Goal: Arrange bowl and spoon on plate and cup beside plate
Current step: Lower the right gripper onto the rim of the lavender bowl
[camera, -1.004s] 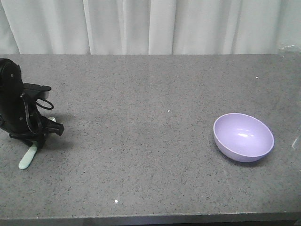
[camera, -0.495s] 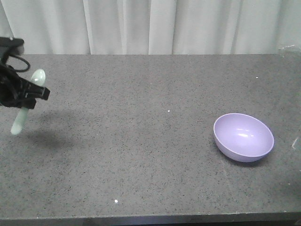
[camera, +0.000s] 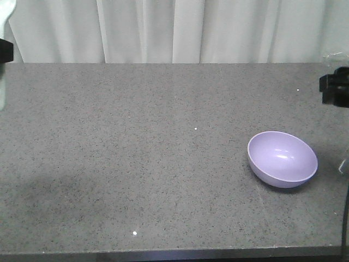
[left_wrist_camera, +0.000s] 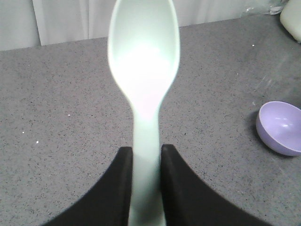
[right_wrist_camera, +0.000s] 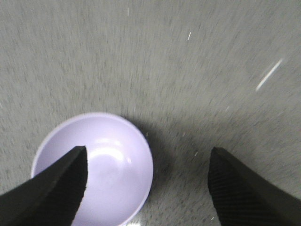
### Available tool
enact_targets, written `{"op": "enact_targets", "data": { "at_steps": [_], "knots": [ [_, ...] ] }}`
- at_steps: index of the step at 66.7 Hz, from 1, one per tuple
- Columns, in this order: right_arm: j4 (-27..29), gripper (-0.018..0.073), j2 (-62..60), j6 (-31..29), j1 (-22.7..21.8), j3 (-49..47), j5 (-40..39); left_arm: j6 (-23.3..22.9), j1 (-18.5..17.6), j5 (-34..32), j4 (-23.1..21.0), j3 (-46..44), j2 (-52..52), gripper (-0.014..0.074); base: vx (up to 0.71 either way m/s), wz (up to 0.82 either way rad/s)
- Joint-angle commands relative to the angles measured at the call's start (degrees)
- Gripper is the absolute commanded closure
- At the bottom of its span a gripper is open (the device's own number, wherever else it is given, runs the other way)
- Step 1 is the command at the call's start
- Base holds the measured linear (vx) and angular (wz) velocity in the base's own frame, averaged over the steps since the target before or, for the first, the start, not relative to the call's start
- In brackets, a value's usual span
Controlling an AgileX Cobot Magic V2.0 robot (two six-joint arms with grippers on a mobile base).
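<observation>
1. Setting: a grey speckled stone-look tabletop [camera: 163,164] fills the front view, closed off behind by a white pleated curtain [camera: 191,27]
2. Bowl: the small round lavender-purple plastic bowl [camera: 282,159] rests on the right part of the tabletop, about midway between curtain and front edge. Its rim is level, and its glossy inside catches two small highlights
3. Left gripper [left_wrist_camera: 145,153]: its two black fingers [left_wrist_camera: 117,188] are closed narrowly on the flat handle of the short pale mint-green plastic spoon [left_wrist_camera: 143,70], one on each side. The oval scoop points away from the wrist camera, its hollow face towards the lens. The spoon is held in the air, clear of the tabletop. In the front view only a black sliver and pale scraps show at the far left edge, well apart from the bowl
4. Right gripper [right_wrist_camera: 148,151]: its black fingers [right_wrist_camera: 56,188] stand spread wide. In the blurred wrist view the bowl lies beneath, nearer the finger on the picture's left. In the front view this gripper is a black block at the right edge, above the bowl and apart from it
</observation>
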Motion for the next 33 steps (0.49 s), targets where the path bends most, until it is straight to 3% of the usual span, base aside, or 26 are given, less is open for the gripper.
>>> {"op": "enact_targets", "data": {
  "at_steps": [1,12,33],
  "knots": [
    [10.64,0.0043,2.93,-8.21,-4.03,-1.79,-0.7,0.35,-0.04,-2.75,-0.88,-1.51,-1.95,0.0605,0.0,0.0],
    [14.23,0.0043,7.14,-12.31,-8.73,-1.79,-0.55,0.35,-0.04,-2.61,0.58,-1.51,-2.34,0.0605,0.0,0.0],
    [16.82,0.0043,14.73,-16.69,-8.7,-1.79,-0.06,0.35,-0.04,-2.69,1.33,-1.45,-2.28,0.0605,0.0,0.0]
  ]
}}
